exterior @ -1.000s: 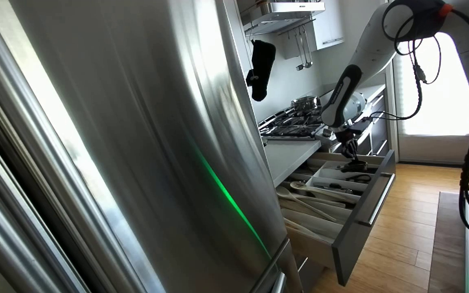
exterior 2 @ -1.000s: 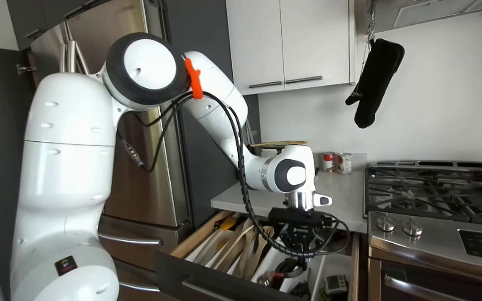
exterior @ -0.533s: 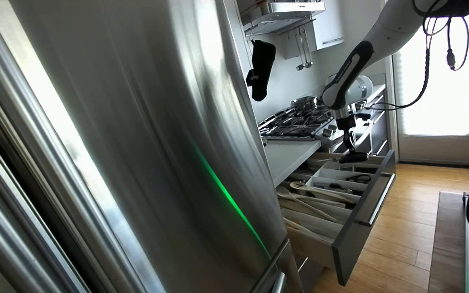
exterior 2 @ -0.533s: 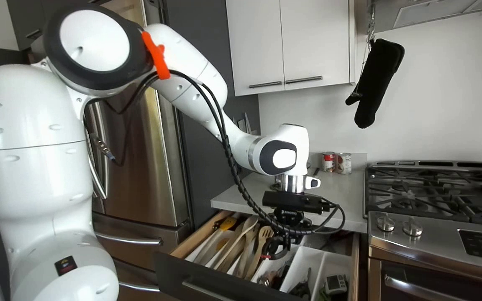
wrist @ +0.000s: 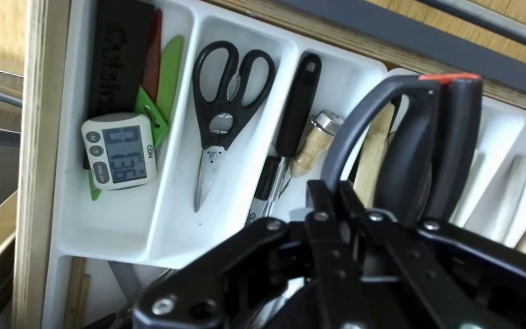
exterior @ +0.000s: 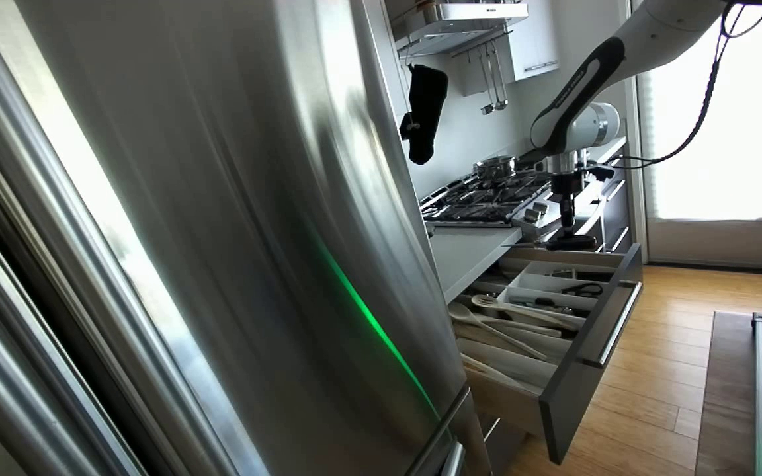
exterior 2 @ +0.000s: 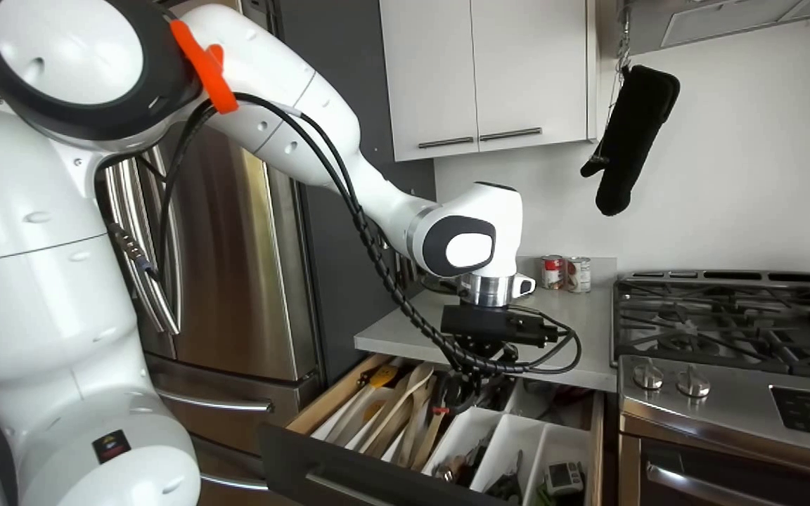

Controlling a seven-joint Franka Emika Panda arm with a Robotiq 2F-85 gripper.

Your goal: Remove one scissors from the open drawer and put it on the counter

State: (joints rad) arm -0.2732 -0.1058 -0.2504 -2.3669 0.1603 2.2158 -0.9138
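Kitchen scissors held aloft over open drawer

A claw grips the dark-handled, red-trimmed scissors above the drawer, its jaws closed with one handle loop pinched between them. Within the drawer, a second pair, black-handled, lies in a white compartment, between a digital timer on one side and a long black-handled tool on the other. Wooden spoons lie in other slots of the drawer. The pale gray surface runs along the drawer's back edge, carrying two cans. A stove stands just beside the drawer, and an oven mitt hangs well above its level.
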